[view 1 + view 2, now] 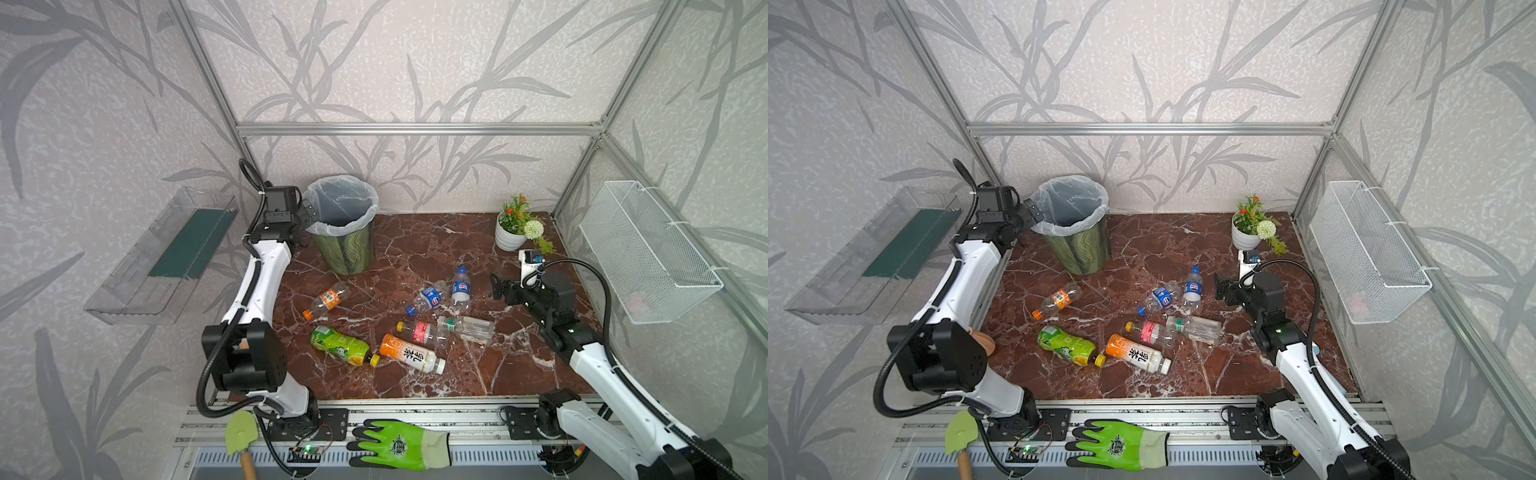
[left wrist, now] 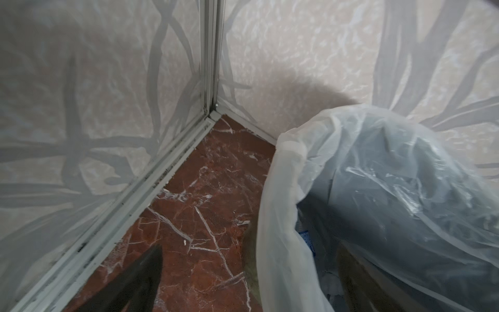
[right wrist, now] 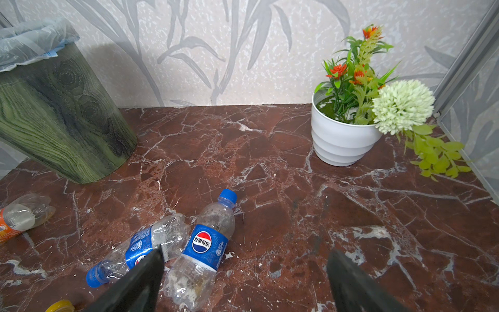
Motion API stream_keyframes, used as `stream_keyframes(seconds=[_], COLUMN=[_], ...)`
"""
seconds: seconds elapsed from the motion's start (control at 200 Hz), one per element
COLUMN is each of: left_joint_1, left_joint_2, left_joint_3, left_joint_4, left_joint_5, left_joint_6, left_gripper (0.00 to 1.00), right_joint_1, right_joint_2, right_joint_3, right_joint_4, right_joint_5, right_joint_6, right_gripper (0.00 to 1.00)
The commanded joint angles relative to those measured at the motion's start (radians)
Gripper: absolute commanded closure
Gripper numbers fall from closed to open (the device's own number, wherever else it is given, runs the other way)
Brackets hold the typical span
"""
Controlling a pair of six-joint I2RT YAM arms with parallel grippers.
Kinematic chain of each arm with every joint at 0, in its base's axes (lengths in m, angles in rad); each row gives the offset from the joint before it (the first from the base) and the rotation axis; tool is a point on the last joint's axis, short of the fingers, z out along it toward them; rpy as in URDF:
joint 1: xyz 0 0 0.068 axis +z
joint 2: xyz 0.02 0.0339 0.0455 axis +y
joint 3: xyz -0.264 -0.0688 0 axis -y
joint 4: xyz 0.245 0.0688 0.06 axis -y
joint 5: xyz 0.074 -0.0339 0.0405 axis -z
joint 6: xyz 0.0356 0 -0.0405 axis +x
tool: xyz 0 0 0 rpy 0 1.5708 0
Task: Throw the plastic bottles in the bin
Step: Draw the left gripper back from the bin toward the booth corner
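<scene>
The bin (image 1: 343, 232) (image 1: 1075, 245), green wavy-striped with a white liner, stands at the back left. My left gripper (image 1: 309, 214) (image 1: 1034, 214) is open at its left rim. In the left wrist view one finger (image 2: 140, 281) is outside the bin and the other is over its open mouth; a bit of blue label (image 2: 307, 240) shows inside. Several plastic bottles lie on the table: orange-labelled (image 1: 328, 300), two blue-labelled (image 1: 430, 298) (image 3: 205, 243), red-labelled (image 1: 422, 332), clear (image 1: 467, 328), green-wrapped (image 1: 340, 345), orange-and-white (image 1: 411, 353). My right gripper (image 1: 496, 286) (image 3: 245, 270) hangs open and empty beside the blue-labelled pair.
A white flowerpot (image 1: 509, 239) with plants stands at the back right. A wire mesh basket (image 1: 648, 253) hangs on the right wall and a clear shelf (image 1: 162, 257) on the left wall. A green glove (image 1: 399, 444) and a trowel (image 1: 241, 432) lie on the front rail.
</scene>
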Motion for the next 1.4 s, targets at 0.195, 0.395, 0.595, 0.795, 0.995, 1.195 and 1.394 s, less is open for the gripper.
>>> stream_keyframes(seconds=[0.195,0.395,0.595,0.795,0.995,1.195,1.394], left_joint_1=[0.078,0.077,0.043,-0.032,-0.134,-0.216,-0.278], left_joint_2=[0.102,0.253,0.303,0.309,0.307,0.335,0.418], left_joint_3=[0.064,0.209,0.203,0.187,0.170,0.214,0.343], left_joint_4=[0.193,0.130,0.152,0.153,0.179,0.189,0.184], left_joint_5=[0.416,0.622,0.678,0.663,0.644,0.572,0.538], left_joint_6=[-0.099,-0.075,-0.098,-0.104,-0.136,-0.154,-0.167], left_gripper=[0.01,0.01,0.04,0.05,0.05,0.03,0.01], right_joint_1=[0.005,0.004,0.004,0.004,0.004,0.012,0.191], right_joint_2=[0.026,0.044,0.035,0.022,0.011,0.047,0.091], right_joint_3=[-0.030,-0.037,-0.044,-0.046,-0.038,0.013,0.089], right_joint_4=[0.035,0.034,0.025,0.015,-0.031,-0.110,-0.190], right_joint_5=[-0.006,-0.016,-0.016,-0.021,-0.022,-0.110,-0.091], right_joint_6=[0.024,0.022,0.022,0.023,-0.001,-0.007,-0.047], right_gripper=[0.06,0.05,0.06,0.05,0.06,0.10,0.12])
